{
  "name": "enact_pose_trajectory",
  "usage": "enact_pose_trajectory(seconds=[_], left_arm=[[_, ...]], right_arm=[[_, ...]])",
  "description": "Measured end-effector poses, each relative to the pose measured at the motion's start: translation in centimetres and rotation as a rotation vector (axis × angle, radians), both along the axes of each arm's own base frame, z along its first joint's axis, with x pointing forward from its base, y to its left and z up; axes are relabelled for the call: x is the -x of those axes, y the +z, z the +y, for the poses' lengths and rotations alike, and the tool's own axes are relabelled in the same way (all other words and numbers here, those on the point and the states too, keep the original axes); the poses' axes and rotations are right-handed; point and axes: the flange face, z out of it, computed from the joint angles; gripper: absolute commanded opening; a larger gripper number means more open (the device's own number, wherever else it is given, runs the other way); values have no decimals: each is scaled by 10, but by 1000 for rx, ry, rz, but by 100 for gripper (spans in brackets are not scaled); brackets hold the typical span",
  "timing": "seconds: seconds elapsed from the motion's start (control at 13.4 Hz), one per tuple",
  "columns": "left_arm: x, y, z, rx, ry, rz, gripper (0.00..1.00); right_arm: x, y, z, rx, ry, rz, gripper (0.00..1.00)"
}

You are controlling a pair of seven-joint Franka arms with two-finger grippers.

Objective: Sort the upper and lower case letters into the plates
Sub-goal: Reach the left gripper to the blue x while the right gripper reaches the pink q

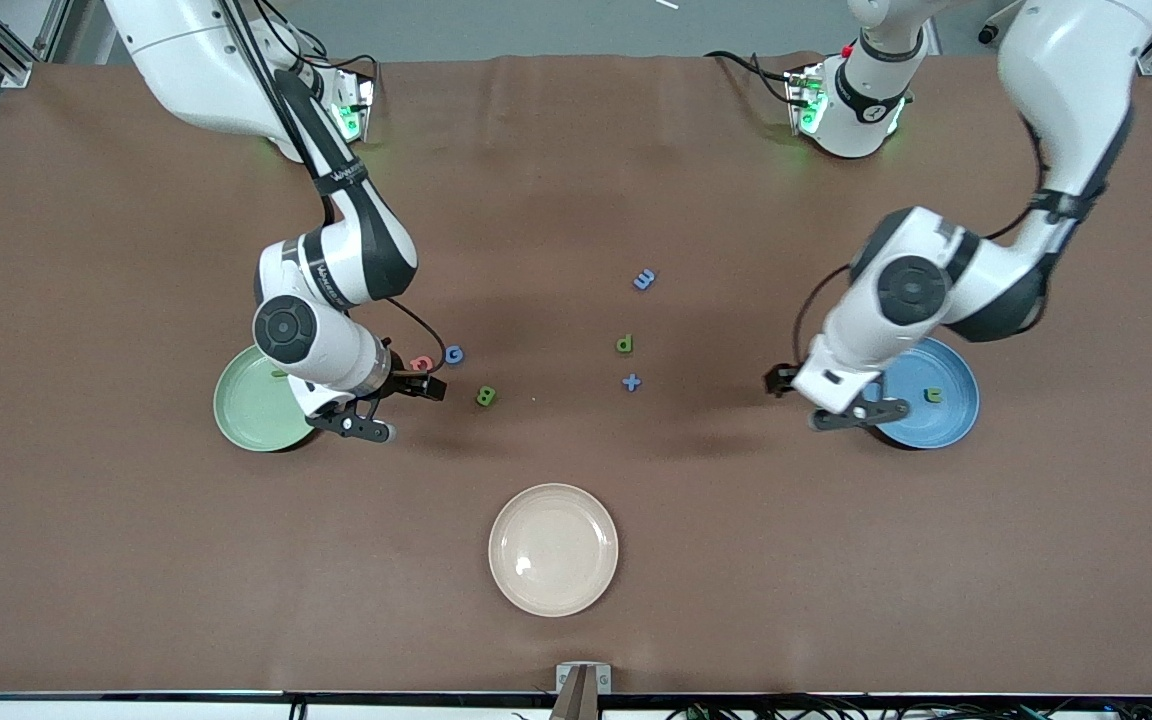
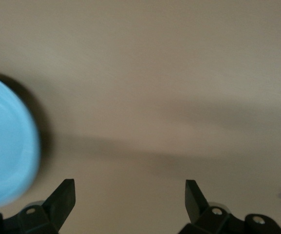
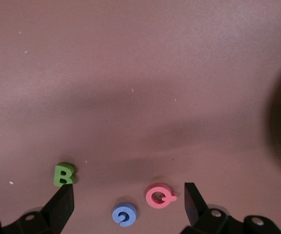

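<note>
Cream plate [image 1: 553, 549] lies nearest the camera. Right gripper [image 1: 391, 408], spread wide and empty, hangs beside the green plate [image 1: 248, 408]. Right wrist view: red Q [image 3: 159, 196] sits between its fingers. Left gripper [image 2: 130, 195], wide, beside the blue plate [image 2: 6, 146].

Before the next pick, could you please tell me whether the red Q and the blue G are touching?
Apart. The right wrist view shows bare brown cloth between the red Q and the blue G.

High front camera (wrist cameras downward)
</note>
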Motion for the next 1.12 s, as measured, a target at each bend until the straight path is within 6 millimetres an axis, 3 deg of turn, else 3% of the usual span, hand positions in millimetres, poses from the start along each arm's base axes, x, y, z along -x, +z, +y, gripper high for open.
enact_pose_trajectory(seconds=[0.22, 0.45, 0.52, 0.67, 0.9, 1.12], left_arm=[[20, -21, -75, 34, 119, 42, 99], [22, -34, -130, 45, 236, 42, 99], [20, -39, -145, 36, 270, 28, 99], [17, -52, -174, 9, 321, -8, 99], [20, -75, -211, -9, 358, -35, 99], [28, -100, -229, -14, 345, -12, 98]], right_arm=[[-4, -3, -16, 23, -128, 24, 100], [-18, -6, -68, 27, -181, 40, 98], [-17, -9, -75, 29, -199, 47, 98], [-8, -19, -69, 38, -259, 51, 100], [28, -52, -37, 61, -361, 25, 100], [60, -74, -15, 73, -432, -4, 100]])
